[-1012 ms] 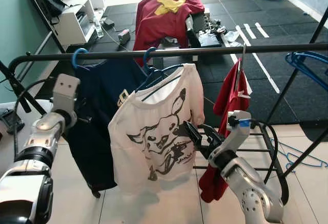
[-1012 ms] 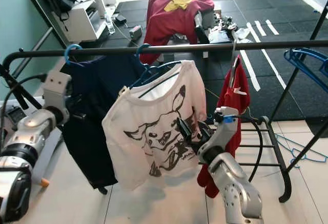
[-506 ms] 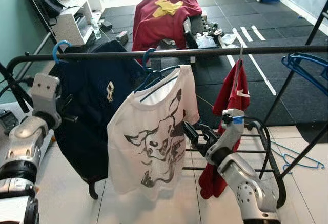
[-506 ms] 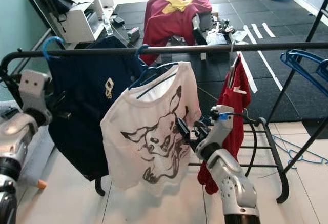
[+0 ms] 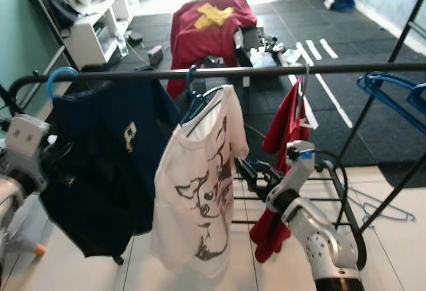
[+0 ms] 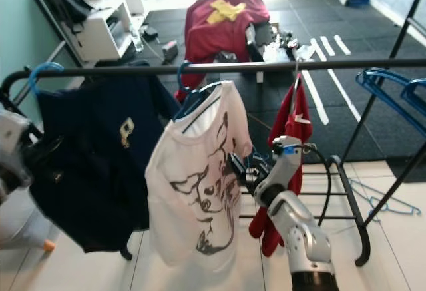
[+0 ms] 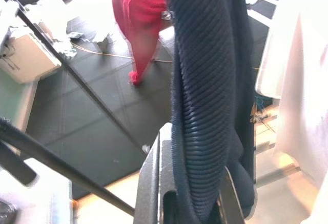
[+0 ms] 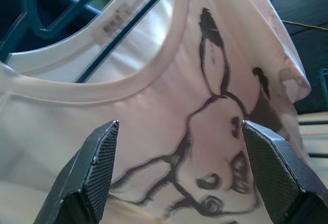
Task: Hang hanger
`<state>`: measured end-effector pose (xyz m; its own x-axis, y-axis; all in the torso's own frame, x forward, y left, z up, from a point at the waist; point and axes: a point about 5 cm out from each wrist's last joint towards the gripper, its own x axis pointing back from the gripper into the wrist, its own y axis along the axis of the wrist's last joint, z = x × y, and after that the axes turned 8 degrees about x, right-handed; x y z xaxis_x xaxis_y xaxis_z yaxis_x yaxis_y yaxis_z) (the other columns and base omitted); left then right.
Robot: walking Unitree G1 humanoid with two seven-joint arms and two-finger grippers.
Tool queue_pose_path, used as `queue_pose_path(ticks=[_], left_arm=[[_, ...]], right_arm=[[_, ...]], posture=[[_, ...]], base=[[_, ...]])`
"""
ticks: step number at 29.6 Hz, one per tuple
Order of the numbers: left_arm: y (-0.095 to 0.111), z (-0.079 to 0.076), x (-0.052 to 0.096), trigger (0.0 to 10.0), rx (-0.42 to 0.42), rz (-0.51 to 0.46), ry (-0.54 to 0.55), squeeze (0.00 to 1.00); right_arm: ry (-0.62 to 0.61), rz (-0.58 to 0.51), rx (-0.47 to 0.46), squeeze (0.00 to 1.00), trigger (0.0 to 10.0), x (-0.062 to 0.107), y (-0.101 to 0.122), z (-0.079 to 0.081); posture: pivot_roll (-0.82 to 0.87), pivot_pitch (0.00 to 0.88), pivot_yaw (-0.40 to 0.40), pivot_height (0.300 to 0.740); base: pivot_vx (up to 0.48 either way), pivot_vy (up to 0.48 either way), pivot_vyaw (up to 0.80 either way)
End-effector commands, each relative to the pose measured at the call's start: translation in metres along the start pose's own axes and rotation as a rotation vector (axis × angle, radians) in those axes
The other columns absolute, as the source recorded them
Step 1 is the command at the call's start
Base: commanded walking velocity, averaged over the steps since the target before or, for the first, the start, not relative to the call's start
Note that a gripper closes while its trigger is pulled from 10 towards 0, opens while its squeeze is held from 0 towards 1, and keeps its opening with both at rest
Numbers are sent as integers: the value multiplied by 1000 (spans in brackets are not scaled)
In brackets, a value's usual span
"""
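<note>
1. A long black rail [image 5: 266,71] runs across the room, and everything here is placed by it. Clothes hang from it so they stay off the floor.

2. The white shirt [image 5: 200,198] with the drawn face hangs under the middle of the rail on a blue hanger [image 5: 194,94]. The hook is already over the rail, so this hanger looks hung.

3. The right gripper [image 8: 179,172] sits below the rail, just beside the white shirt. Its two black fingers [image 8: 95,162] are spread wide with the shirt in front of their tips, and they do not squeeze it. I think it is open like that because the shirt now hangs by itself.

4. A dark blue shirt [image 5: 100,164] is held up near the left end of the rail on a light blue hanger [image 5: 56,78] that is not hung yet. The left gripper [image 7: 195,183] is below that end, and its fingers are pinched on the dark cloth — likely to hang the shirt on the rail.

5. A red top [image 5: 283,131] hangs under the rail to the right of the white shirt. More blue hangers [image 5: 393,94] wait at the far right end of the rail.

6. Behind the rail, on the dark floor, a red cloth [image 5: 206,21] lies over something.
</note>
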<state>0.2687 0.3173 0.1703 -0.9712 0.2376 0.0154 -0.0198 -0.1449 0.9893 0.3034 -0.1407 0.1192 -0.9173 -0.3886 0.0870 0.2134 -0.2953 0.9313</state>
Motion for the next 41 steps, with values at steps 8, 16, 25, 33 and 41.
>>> queue_pose_path(ticks=[8, 16, 25, 33, 41], left_arm=[[-11, -3, 28, 5294, 64, 86, -54, 0], [-29, -45, 27, 10000, 182, 177, -209, 0], [-33, -97, 18, 10000, 265, 180, -327, 0], [-31, -127, 9, 10000, 320, 165, -379, 0], [-23, -111, 19, 10000, 256, 211, -381, 0]], right_arm=[[16, 24, 11, 0, 10000, -4, -7, 0], [29, 30, 26, 0, 10000, -8, -6, -3], [70, 65, 92, 0, 10000, -13, -8, -2], [101, 85, 140, 0, 10000, -13, -9, 0], [269, 154, 254, 0, 10000, -11, -14, 13]], posture=[[-112, 32, 70, 740], [-92, 17, 62, 740], [-73, 10, 30, 740], [-87, 13, 36, 740], [-75, 14, 42, 740]], base=[[0, 0, 0], [0, 0, 0], [0, 0, 0], [0, 0, 0], [-285, 0, 0]])
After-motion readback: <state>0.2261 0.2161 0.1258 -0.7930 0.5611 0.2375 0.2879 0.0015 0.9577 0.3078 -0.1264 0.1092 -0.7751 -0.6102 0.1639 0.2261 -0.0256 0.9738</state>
